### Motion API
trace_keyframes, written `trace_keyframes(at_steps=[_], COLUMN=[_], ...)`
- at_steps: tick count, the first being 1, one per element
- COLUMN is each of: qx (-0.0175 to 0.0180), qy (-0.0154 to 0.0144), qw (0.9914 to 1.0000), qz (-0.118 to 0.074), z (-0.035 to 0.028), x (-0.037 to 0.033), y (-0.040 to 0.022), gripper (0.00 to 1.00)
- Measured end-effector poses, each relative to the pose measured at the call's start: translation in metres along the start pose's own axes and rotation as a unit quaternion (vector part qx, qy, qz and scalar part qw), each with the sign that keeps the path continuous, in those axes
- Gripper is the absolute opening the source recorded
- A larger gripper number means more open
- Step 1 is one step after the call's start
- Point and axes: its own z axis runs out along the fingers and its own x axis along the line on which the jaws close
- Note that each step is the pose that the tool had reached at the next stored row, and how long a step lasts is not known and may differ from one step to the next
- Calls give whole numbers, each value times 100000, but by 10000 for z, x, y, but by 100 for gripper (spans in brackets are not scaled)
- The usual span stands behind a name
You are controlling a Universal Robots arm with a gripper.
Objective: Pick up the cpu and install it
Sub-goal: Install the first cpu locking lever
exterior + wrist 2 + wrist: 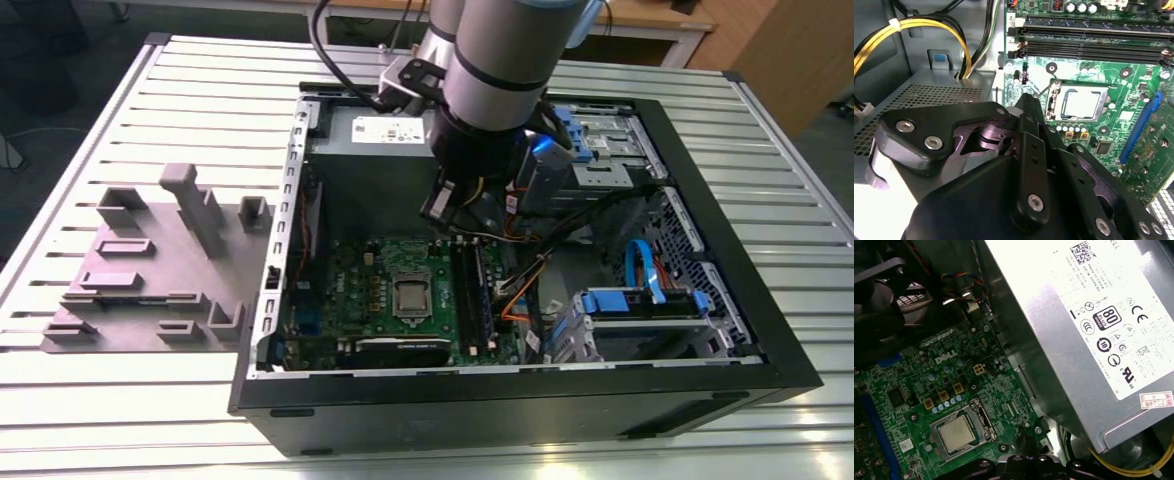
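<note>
The end effector (1026, 107) hangs inside the open case (534, 390), its black fingers drawn close together with nothing between them. In the second wrist view its linkage fills the foreground and its tip sits just short of the socket (1081, 102), above the green board (1094, 70).

The cpu (1082, 103) lies flat in the socket, its silvery top facing up and the metal frame running around it. In the first wrist view the cpu (957, 434) sits in the same frame, with the end effector's tip (1026, 452) just beside the socket's edge. In the exterior view the cpu (411, 294) shows as a pale square in the middle of the board, below the arm (487, 90).

Beyond the socket, long black memory slots (1089, 35) run across the board. On the other side of the end effector from the socket stands the grey power supply (1079, 330), with yellow and black cables (919, 30) looping from it.

Outside the case, towards the exterior view's left, a grey fixture block (160, 270) rests on the slatted tabletop (80, 150).
</note>
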Motion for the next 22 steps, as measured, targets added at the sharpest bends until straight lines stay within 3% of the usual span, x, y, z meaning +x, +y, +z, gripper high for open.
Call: trace_keyframes(at_steps=[17, 22], qx=[-27, 18], qy=[-44, 64], qw=[100000, 100000], qz=[-3, -102], z=[112, 117], x=[-30, -28], y=[3, 2], gripper=[10, 10])
